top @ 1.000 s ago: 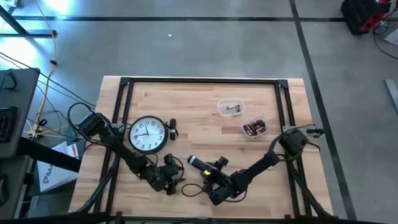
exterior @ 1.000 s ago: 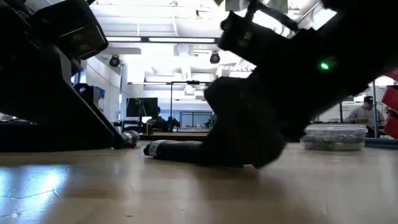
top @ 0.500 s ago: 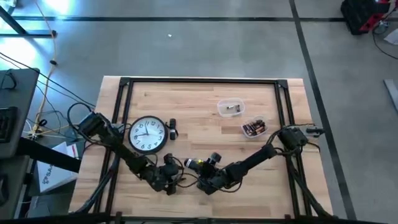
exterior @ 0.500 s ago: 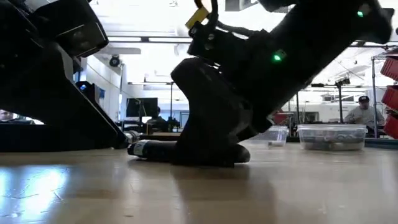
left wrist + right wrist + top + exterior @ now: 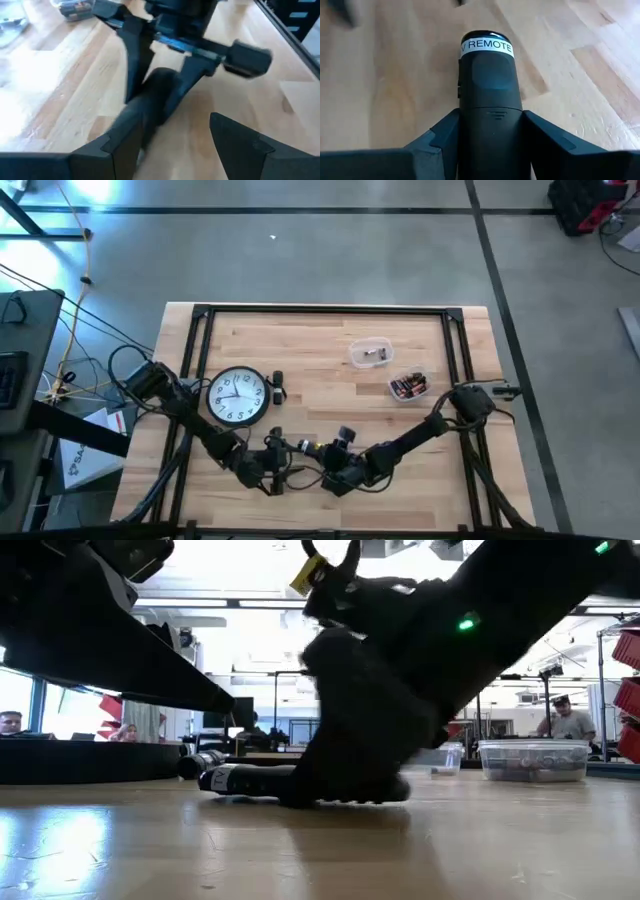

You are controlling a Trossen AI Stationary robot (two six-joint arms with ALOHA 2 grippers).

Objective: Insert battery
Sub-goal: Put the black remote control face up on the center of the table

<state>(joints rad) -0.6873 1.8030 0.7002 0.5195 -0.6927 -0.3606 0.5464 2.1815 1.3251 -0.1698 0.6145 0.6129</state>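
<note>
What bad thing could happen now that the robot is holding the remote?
The right gripper clamps the remote near one end only, low over the table, so it could tilt or slip out. The left gripper sits open very close to it, so the two arms might bump. The batteries wait in a small container far across the table, so a long reach could knock the clock.

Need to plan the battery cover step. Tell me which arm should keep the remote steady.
Right. Its gripper already clamps the remote between its fingers; the left gripper is open, beside it.
</note>
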